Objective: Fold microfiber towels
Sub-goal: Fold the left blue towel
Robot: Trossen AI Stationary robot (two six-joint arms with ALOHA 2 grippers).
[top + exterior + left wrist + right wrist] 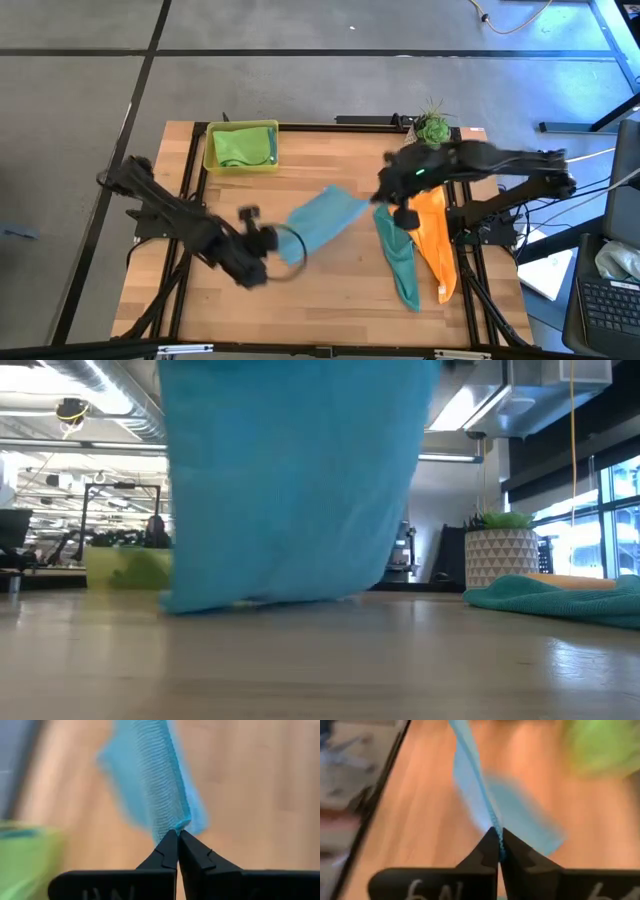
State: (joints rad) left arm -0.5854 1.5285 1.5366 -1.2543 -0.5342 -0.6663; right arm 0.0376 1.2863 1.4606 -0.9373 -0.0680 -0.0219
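A light blue microfiber towel [322,222] hangs stretched between my two grippers over the middle of the table. In the low view it fills the foreground [290,480], its lower edge down near the tabletop. My left gripper [288,245] is shut on its near-left end, and my right gripper [377,202] is shut on its far-right end. A teal towel [400,262] and an orange towel [436,245] lie crumpled on the table at the right. A lime green towel [238,148] lies in the yellow-green tray [208,150]. My left gripper pinches a bunched edge of the light blue towel [172,822] between its two fingertips, slanting down. The cloth runs away from the fingers in a ridge, raised off the table. My right gripper pinches the towel's opposite end [492,822] between its fingertips, also slanting down. The cloth runs away from it as a narrow ridge above the table.
A potted plant [432,128] stands at the far right edge, its white pot [500,558] showing in the low view. The tray sits at the far left corner. Bare wood lies near the front edge [330,310].
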